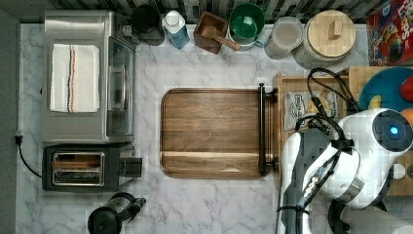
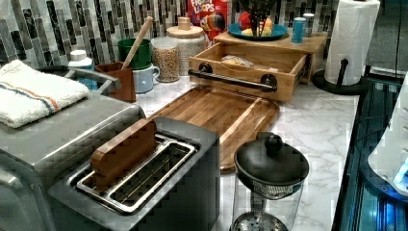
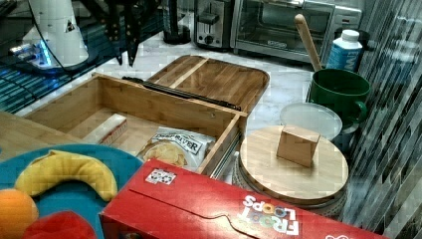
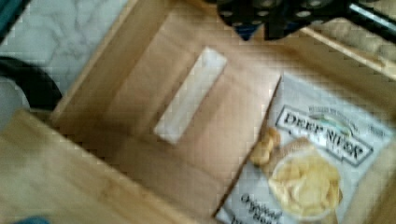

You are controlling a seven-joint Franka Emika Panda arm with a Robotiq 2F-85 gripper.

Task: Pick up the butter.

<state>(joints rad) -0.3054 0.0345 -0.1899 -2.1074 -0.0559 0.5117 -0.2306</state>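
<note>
A white Franka arm (image 1: 341,156) leans over an open wooden drawer (image 3: 149,107) at the end of a marble kitchen counter (image 1: 214,63). Its dark gripper (image 3: 126,60) hangs well above the drawer. In the right view the two fingers (image 3: 119,57) point straight down with only a narrow gap between them and nothing held; the jaws are just starting to open.

The butter (image 3: 105,130), a slim pale stick, lies flat on the drawer floor, and in the right view it sits close to the drawer's left wall. The wrist view looks down on the butter (image 4: 190,95), which lies at a slant across the bare wood. A silvery chip bag (image 4: 308,158) lies beside it, near but not touching. In the right view the bag (image 3: 174,149) is to the right of the stick, against the drawer's near corner.

A dark wooden tray (image 1: 212,131) rests on the counter just beyond the drawer's black handle bar (image 1: 263,129). A toaster oven (image 1: 87,78) with a folded towel (image 1: 74,78) on top and a toaster (image 1: 80,168) stand at the top view's left. A banana (image 3: 64,172) lies on a blue plate (image 3: 124,167) in the right view's foreground, next to a red cereal box (image 3: 199,209).
</note>
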